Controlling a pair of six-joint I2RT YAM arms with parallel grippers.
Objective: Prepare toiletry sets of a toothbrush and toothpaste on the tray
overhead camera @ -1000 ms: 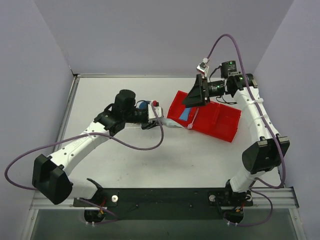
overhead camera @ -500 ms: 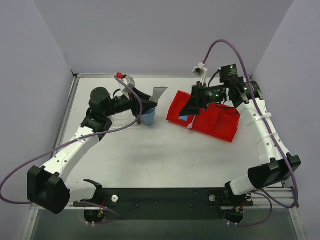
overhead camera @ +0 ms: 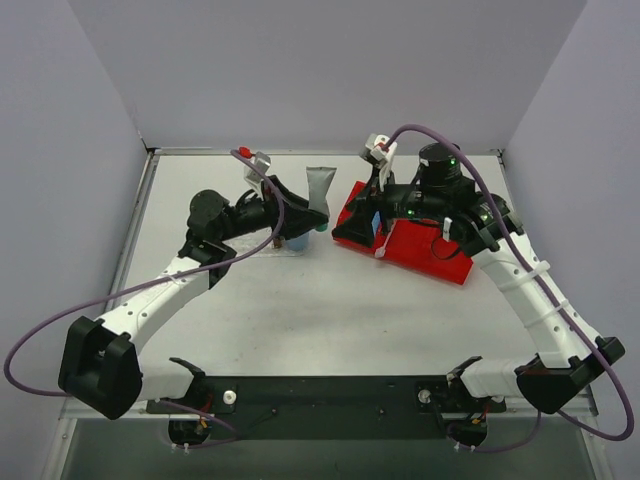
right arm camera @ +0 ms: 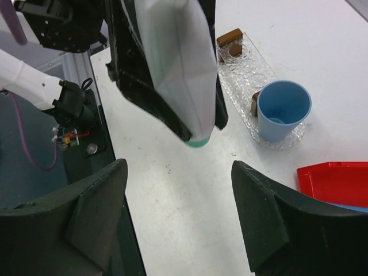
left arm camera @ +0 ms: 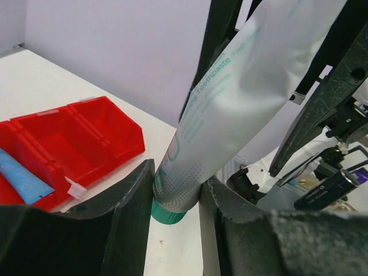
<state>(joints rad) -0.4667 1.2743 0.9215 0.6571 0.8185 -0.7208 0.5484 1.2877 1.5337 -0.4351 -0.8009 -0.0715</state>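
Your left gripper (overhead camera: 312,214) is closed to a middling width on the white-grey toothpaste (overhead camera: 320,186). Its fingers (left arm camera: 129,218) pinch the tube low down, just above the teal cap, so the cap points down and the flat crimped end stands up and tilts away. That hold likely lets you carry the tube clear of the table and lower it cap-first or lay it flat. It hangs in the air near the tray (right arm camera: 248,73), not yet on it. A blue cup (right arm camera: 283,109) stands upright on one end of the tray and a brown block (right arm camera: 230,37) sits at the other, which leaves the bumpy middle as the room to aim for. Further right, your right gripper (overhead camera: 350,226) hovers at the left edge of the red bin (overhead camera: 440,240), jaws spread wide and holding nothing. The blue toothpaste (left arm camera: 22,177) lies flat in the bin's compartment; your right gripper probably takes the white-grey tube next.
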